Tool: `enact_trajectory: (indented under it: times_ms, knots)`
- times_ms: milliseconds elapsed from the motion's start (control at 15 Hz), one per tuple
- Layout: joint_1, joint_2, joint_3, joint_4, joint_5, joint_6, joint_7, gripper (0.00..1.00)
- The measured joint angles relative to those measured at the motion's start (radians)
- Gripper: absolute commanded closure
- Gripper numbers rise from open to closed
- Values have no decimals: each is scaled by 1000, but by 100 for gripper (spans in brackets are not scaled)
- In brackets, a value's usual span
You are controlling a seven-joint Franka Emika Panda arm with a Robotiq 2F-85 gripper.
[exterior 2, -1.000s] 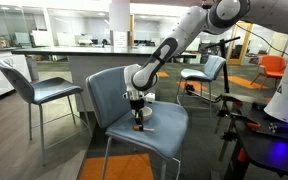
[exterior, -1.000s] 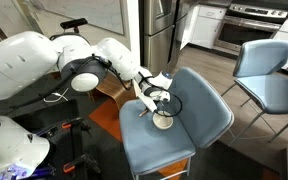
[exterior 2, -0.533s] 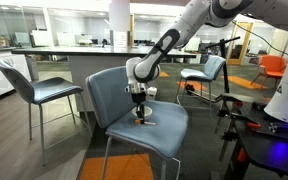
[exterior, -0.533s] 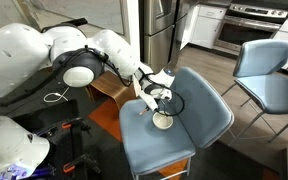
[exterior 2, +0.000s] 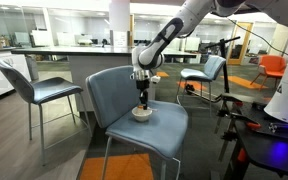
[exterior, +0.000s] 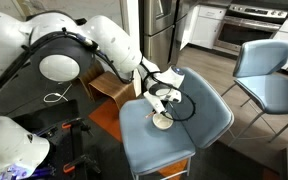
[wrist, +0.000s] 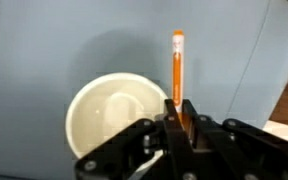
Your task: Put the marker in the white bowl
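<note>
Wrist view, left to right: white bowl [wrist: 112, 118] sat empty on the blue chair seat [wrist: 34, 50]. The marker [wrist: 178, 60] was just right of its rim, pinched between the gripper [wrist: 179, 118] jaws, with most of its length sticking out past the fingertips. In an exterior view the gripper [exterior 2: 141, 95] hung above the bowl [exterior 2: 141, 113], not touching it. Progress: grasp and lift looked done, marker not in the bowl yet. Left to do: centre over the bowl, lower, release.

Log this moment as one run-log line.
phase: carrying | pincer: shut on marker | white bowl: empty, on blue chair seat | marker: held above seat, not yet in bowl
</note>
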Motion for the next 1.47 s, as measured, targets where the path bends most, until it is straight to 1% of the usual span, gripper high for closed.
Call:
enact_trajectory:
  times_ms: [200, 333, 400, 467, 533, 867, 1000, 1067, 1333, 1467]
  knots:
    - [-9, -17, -22, 1, 0, 7, 0, 97]
    - [-16, -18, -24, 1, 0, 25, 0, 97]
    - [-19, -18, -24, 0, 1, 33, 2, 63]
    - [-21, -17, -25, 0, 2, 40, 5, 62]
    - [-22, -17, -25, 0, 3, 45, 14, 57]
    - [-17, -19, -25, -10, 3, 132, 55, 18]
    - [-16, -32, -21, -36, 11, 149, 69, 5]
    - [-16, -45, -18, -56, 15, 149, 76, 0]
    - [-14, -133, 11, -187, 52, 140, 78, 0]
    - [-2, -197, 18, -268, 62, 150, 106, 0]
